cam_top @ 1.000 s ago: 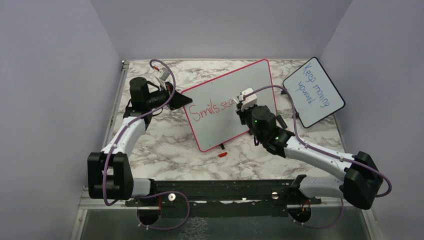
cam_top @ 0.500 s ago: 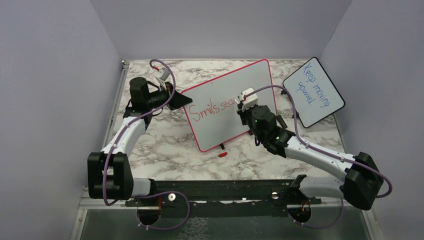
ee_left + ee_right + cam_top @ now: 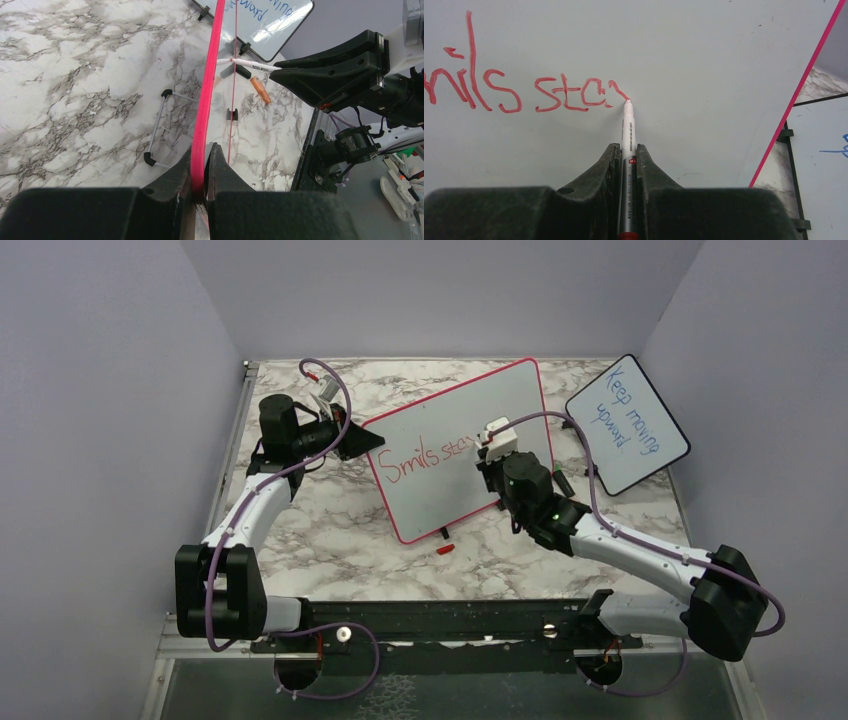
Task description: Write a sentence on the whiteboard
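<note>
The whiteboard (image 3: 500,410) with a red-pink frame stands tilted mid-table. Red writing (image 3: 425,455) on it reads "Smils sta" plus a partial stroke; the right wrist view shows "nils sta" (image 3: 539,92). My left gripper (image 3: 352,443) is shut on the board's left frame edge (image 3: 203,125). My right gripper (image 3: 487,452) is shut on a white marker (image 3: 627,130); its tip (image 3: 627,102) touches the board at the end of the fresh stroke. The marker and right gripper also show in the left wrist view (image 3: 247,63).
A smaller black-framed board (image 3: 627,425) with blue "Keep moving upward" stands at the right rear. A red marker cap (image 3: 445,549) lies on the marble table in front of the whiteboard; it shows orange in the left wrist view (image 3: 260,89). A wire stand (image 3: 160,129) lies behind the board.
My right gripper has moved the marker slightly right along the board, and the red writing has grown from "sta" by a new stroke. The left arm has not moved.
</note>
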